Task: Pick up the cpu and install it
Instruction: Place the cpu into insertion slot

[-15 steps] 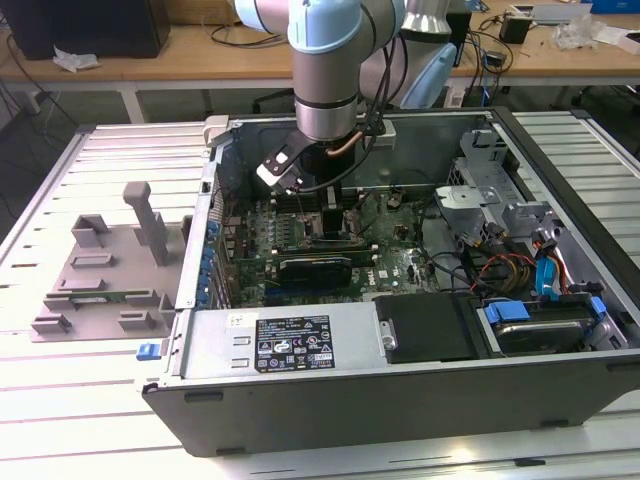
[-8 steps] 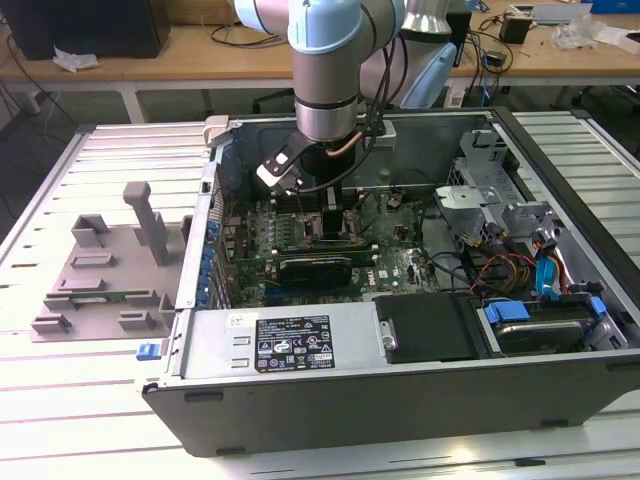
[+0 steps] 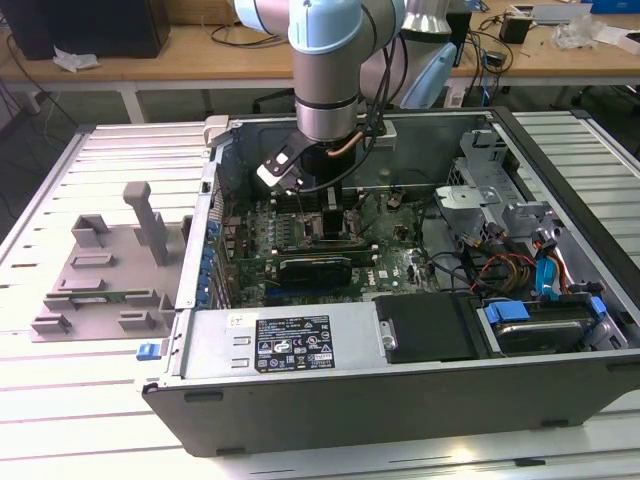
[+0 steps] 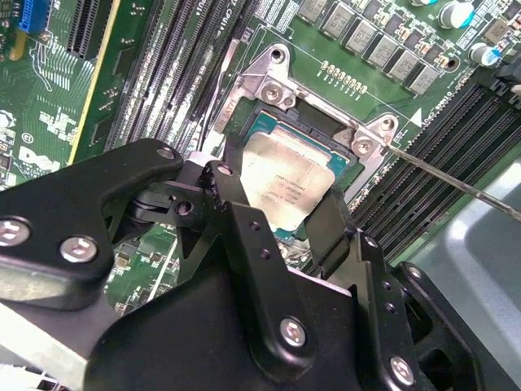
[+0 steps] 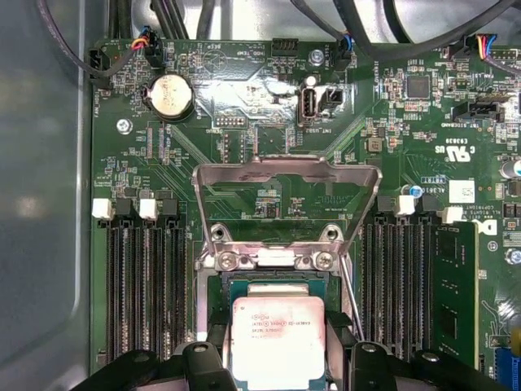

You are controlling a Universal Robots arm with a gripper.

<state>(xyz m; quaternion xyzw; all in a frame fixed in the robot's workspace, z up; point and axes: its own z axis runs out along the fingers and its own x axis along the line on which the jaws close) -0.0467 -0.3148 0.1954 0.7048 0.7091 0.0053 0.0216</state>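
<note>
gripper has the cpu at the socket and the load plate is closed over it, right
No. The first wrist view shows the load plate swung open, back from the socket. The gripper does have the cpu there.

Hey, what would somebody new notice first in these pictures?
A pale blue robot arm reaches down into an open computer case in the middle of the exterior view. In both wrist views its gripper clasps the silvery cpu over the socket, whose load plate stands flipped open.
</note>
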